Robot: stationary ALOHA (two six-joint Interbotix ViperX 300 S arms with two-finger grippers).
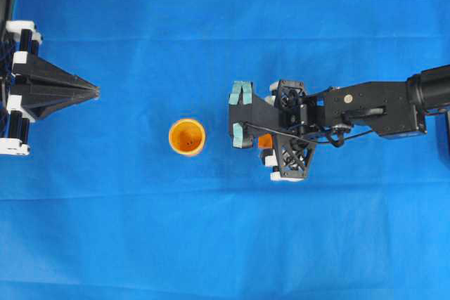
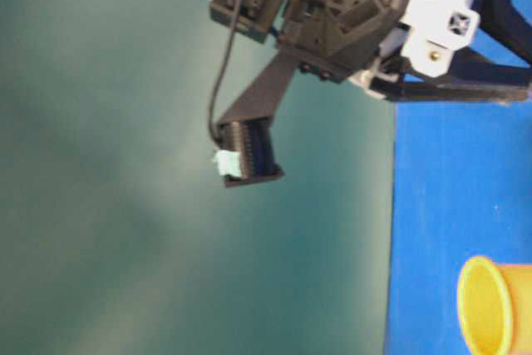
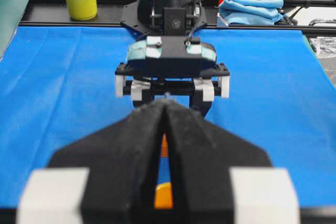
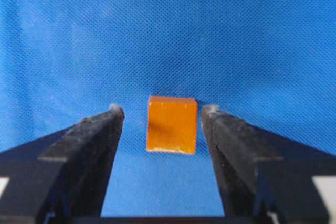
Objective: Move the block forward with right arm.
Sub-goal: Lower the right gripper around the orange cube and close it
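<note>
The right arm's black fingers (image 4: 163, 145) stand moderately wide, one to each side of the small orange cube block (image 4: 171, 124), with a sliver of blue showing between each tip and the block's faces; nothing is held yet. In the overhead view the block (image 1: 264, 141) peeks out under the lattice-frame wrist, lying on the blue-cloth desk (image 1: 140, 244) at about 3 o'clock from the round orange-yellow cup (image 1: 187, 136), apart from it. How high the tips hang above the cloth cannot be told.

This looks like the approach-to-grasp step: the fingers straddle the block but have not closed. The next move calls for settling fully around it, closing evenly on its two side faces, then carrying it forward clear of the cup.

The block is near-cubic, so it has no real long axis; its flat faces sit roughly parallel to the inner finger faces, slightly skewed.

At 9 o'clock of the desk, the left arm's black pointed fingers (image 1: 90, 91) are pressed together, idle and well apart.
</note>
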